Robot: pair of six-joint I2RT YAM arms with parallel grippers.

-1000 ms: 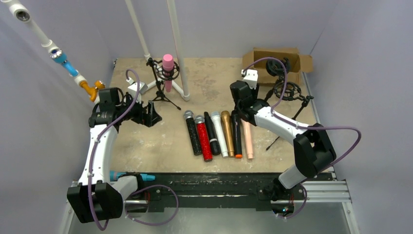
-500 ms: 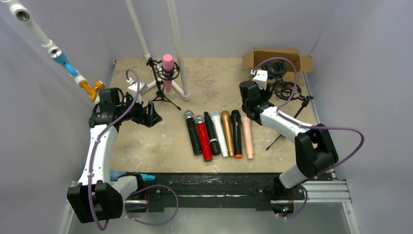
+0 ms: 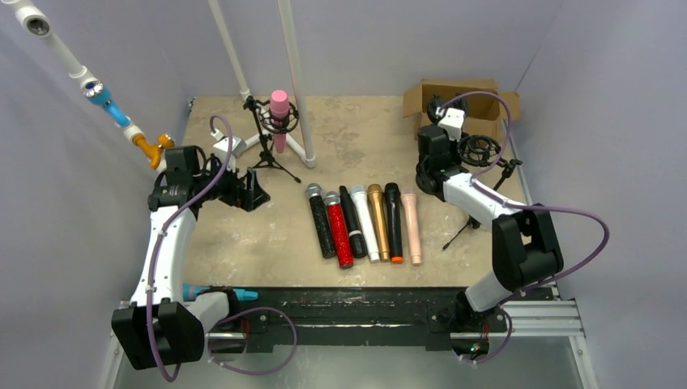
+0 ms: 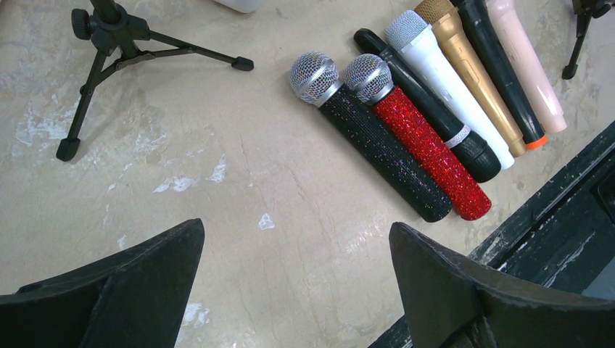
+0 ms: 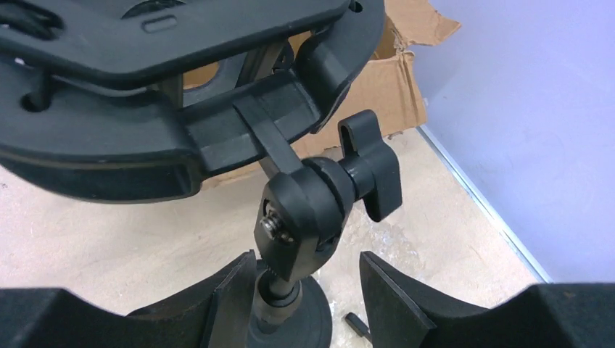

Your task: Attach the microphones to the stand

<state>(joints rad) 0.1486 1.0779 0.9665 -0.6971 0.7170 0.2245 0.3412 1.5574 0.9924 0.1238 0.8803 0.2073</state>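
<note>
Several microphones lie in a row mid-table: black glitter (image 3: 321, 220), red glitter (image 3: 338, 230), black (image 3: 352, 220), white (image 3: 365, 224), gold (image 3: 378, 221), black with an orange end (image 3: 394, 222), peach (image 3: 412, 228). A pink microphone (image 3: 279, 112) sits in the left tripod stand (image 3: 270, 156). My right gripper (image 3: 458, 159) is open around the pole of the right stand (image 3: 481, 151), just under its swivel joint (image 5: 301, 210) and shock mount (image 5: 167, 87). My left gripper (image 3: 253, 190) is open and empty above bare table (image 4: 296, 225), left of the row (image 4: 391, 148).
A torn cardboard box (image 3: 462, 96) stands at the back right behind the right stand. White PVC pipes (image 3: 293, 81) rise at the back; one at the far left carries blue (image 3: 108, 104) and orange (image 3: 151, 148) pieces. A blue cylinder (image 3: 219, 293) lies on the front rail.
My right arm has swung right and back, from over the heads of the microphone row to the right stand. The left arm and the microphones have not moved.
</note>
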